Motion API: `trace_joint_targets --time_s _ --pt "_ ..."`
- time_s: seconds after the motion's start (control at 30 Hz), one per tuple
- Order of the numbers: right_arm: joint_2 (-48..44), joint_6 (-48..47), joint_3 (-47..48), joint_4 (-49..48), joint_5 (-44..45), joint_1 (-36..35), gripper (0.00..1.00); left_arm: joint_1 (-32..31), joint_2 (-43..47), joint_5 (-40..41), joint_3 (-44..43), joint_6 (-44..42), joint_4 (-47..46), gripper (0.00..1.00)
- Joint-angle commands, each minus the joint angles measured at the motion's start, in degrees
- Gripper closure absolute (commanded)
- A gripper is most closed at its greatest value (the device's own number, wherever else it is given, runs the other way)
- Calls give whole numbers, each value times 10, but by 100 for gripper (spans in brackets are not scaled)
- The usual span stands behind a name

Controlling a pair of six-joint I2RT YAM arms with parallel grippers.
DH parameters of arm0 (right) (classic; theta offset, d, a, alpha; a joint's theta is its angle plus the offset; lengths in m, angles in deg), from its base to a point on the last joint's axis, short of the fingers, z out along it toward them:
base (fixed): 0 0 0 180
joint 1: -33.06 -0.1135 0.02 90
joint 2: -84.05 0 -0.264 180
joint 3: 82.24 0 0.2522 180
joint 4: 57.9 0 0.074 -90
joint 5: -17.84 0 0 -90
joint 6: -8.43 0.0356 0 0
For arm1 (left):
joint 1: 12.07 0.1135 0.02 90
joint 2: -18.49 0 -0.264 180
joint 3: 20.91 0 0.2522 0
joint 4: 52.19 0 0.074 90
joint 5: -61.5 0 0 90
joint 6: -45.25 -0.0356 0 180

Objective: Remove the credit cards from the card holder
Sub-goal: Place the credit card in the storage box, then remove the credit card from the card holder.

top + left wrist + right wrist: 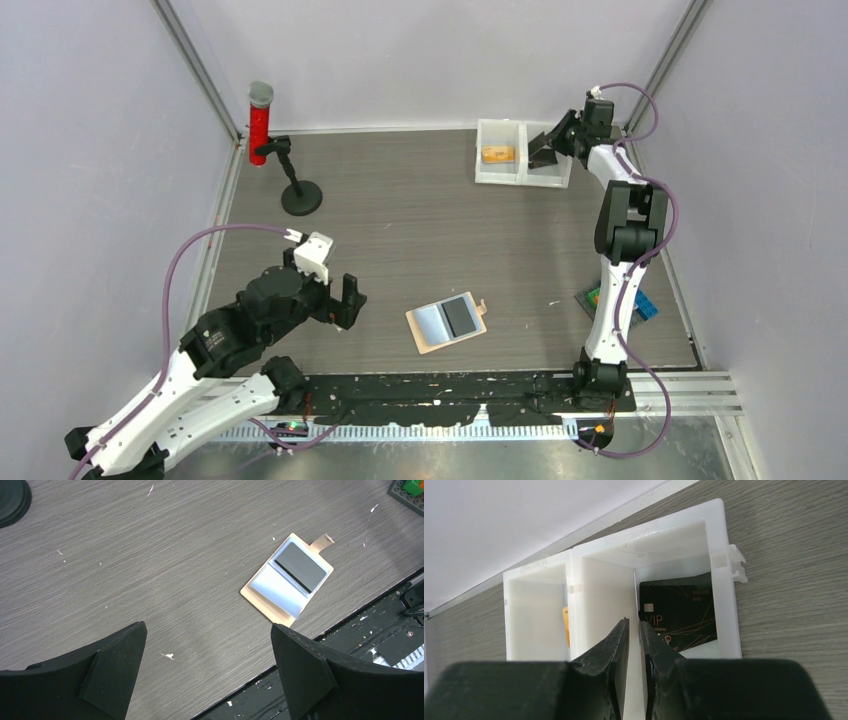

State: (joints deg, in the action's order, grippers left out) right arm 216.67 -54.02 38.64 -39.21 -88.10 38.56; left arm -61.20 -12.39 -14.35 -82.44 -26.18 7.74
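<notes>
The tan card holder (432, 325) lies spread open near the table's front edge, its snap tab pointing right. One dark credit card (460, 315) sits in its right pocket, also clear in the left wrist view as a black card (301, 568) on the holder (277, 587). My left gripper (335, 300) hovers left of the holder, jaws wide open and empty (207, 650). My right gripper (548, 150) is at the back over the right compartment of a white bin (724, 540). Its jaws (634, 622) stand a narrow gap apart with nothing between them. Black "VIP" credit cards (684, 612) lie in that compartment.
The bin's left compartment holds a small orange block (497, 154). A red cylinder with a grey cap (260, 125) is clamped on a black stand (301, 198) at the back left. A green and blue item (640, 305) lies behind the right arm.
</notes>
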Motion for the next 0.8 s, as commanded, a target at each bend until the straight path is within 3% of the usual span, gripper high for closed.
trace_joint_targets --time_s 0.0,0.1,0.17,0.27,0.4,0.67,0.77 --pt "-23 -4 44 32 17 -1 78 1 6 8 -9 1 -16 1" --pt "-44 -17 41 59 41 -1 77 1 0 24 -2 25 -20 1" --pt "-51 -30 45 74 43 -2 71 1 -17 21 -9 49 -14 1" --pt "-48 -52 94 138 47 -1 61 1 -55 -32 -40 83 8 1" --pt "-72 -60 121 201 47 -3 58 1 -82 -89 -42 117 -5 2" --pt "-205 -53 -22 232 19 -38 58 1 -86 -90 -27 148 -8 3" --pt "-263 -53 -120 224 18 -75 58 1 -78 -87 -10 163 -17 3"
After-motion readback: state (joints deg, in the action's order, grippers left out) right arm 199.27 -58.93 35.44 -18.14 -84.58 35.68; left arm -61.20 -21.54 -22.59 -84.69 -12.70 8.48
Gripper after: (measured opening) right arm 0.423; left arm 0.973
